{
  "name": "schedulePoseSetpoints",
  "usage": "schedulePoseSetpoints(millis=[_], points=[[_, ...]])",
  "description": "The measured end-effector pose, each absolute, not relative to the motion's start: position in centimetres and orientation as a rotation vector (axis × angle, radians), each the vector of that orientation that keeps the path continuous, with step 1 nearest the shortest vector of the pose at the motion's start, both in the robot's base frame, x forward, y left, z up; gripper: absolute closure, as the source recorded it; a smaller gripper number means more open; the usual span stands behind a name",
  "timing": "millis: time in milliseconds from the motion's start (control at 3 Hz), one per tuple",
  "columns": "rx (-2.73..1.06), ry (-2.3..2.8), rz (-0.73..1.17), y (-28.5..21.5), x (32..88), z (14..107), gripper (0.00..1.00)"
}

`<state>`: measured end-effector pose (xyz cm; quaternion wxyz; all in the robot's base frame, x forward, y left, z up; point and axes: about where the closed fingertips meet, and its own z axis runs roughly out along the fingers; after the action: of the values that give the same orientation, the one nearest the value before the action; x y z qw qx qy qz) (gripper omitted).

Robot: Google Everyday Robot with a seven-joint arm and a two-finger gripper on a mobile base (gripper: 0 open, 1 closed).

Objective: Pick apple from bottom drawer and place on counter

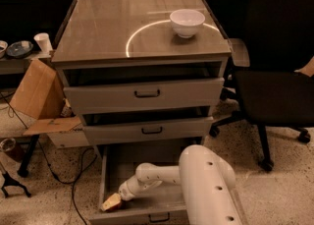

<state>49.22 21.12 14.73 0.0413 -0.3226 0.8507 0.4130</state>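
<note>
The bottom drawer (142, 216) is pulled open under two taller grey drawers. My white arm reaches down into it from the lower right. My gripper (112, 203) sits low in the drawer's front left corner, its pale tan tip close to the floor. A small reddish-orange patch at the gripper's tip may be the apple (116, 208); the rest of it is hidden by the gripper. The counter (98, 27) is the glossy grey-brown top with a pale circular arc, well above the gripper.
A white bowl (187, 22) stands on the counter at the right. The two upper drawers (147, 94) are slightly open above the arm. A black office chair (279, 86) is at the right. A cardboard box (37, 91) and cables lie at the left.
</note>
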Motion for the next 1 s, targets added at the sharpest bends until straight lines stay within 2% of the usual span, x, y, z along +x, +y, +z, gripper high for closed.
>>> schedulePoseSetpoints(millis=[333,1000], points=[[-0.989,2.613,1.273,21.46,49.14,14.15,0.4],[-0.984,2.606,1.266,20.75,49.57,14.3,0.85]])
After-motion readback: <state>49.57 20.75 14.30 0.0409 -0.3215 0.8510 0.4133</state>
